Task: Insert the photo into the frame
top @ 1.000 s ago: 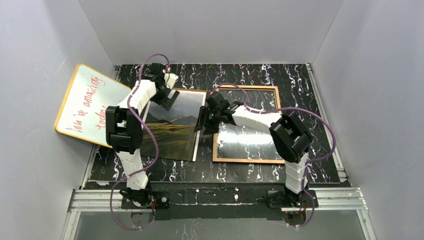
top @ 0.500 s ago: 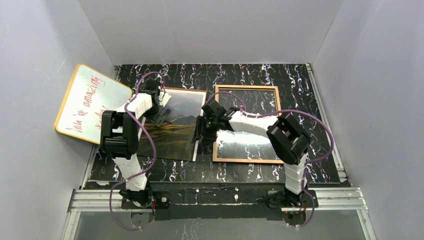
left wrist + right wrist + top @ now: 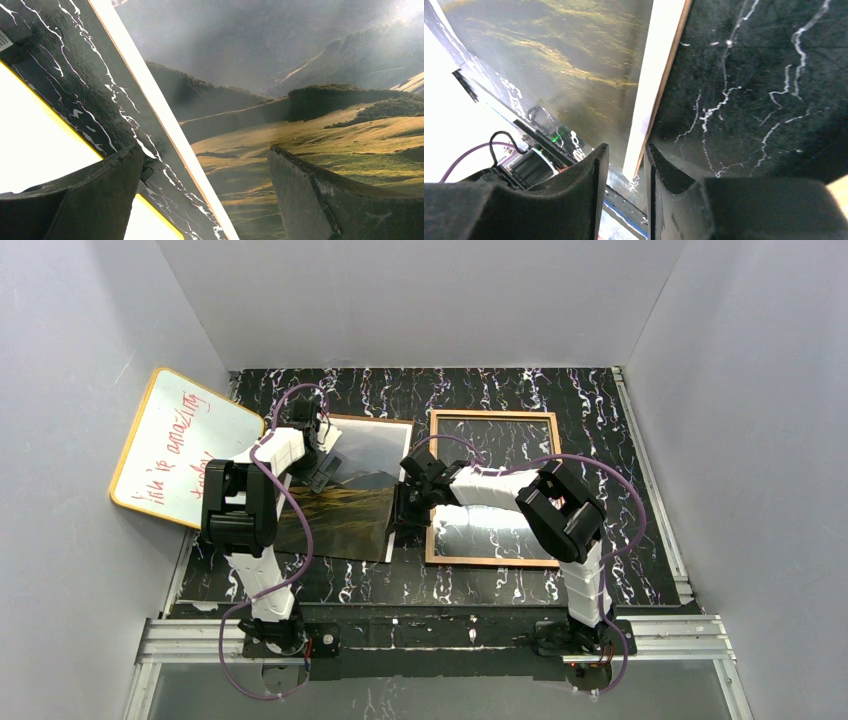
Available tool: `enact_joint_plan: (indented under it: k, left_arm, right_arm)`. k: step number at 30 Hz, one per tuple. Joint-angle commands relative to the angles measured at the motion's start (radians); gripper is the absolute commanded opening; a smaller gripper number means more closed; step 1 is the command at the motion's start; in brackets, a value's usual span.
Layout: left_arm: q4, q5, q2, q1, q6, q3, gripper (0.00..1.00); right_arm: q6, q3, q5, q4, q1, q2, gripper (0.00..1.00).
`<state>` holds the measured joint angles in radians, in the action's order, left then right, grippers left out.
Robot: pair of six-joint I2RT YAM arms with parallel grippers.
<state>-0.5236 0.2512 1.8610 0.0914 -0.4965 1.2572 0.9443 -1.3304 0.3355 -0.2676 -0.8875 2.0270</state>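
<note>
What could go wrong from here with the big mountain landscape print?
The right claw brackets only a thin edge near one corner of the grey-and-gold landscape paper print, which may crease or slip if lifted. The open left claw straddles the opposite edge unclamped, so it could sag.

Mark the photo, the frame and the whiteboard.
photo (image 3: 352, 520): top view, on the brown-gold hills.
frame (image 3: 495, 414): top view, on its far tan rail.
whiteboard (image 3: 165, 452): top view, on its white face.
</note>
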Motion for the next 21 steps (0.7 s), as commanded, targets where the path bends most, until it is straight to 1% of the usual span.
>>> enact_joint_plan:
  k: [1,7,12,17,21]
  left_arm:
    - [-0.006,-0.043,0.032,0.008,0.024,-0.039,0.93]
    - [0.003,-0.047,0.031,0.019,0.025,-0.064,0.92]
    - [0.009,-0.052,0.032,0.022,0.027,-0.067,0.92]
    - [0.007,-0.055,0.031,0.022,0.029,-0.061,0.92]
    - [0.007,-0.055,0.025,0.022,0.026,-0.057,0.92]
  right_arm:
    - [0.033,-0.045,0.026,0.044,-0.008,-0.002,0.39]
    - [0.055,-0.094,0.026,0.044,-0.019,-0.023,0.35]
    - [0.057,-0.104,0.019,0.039,-0.020,-0.030,0.33]
    - [0.071,-0.089,0.034,0.044,-0.020,-0.025,0.34]
    - [0.096,-0.047,0.047,0.050,-0.020,-0.040,0.36]
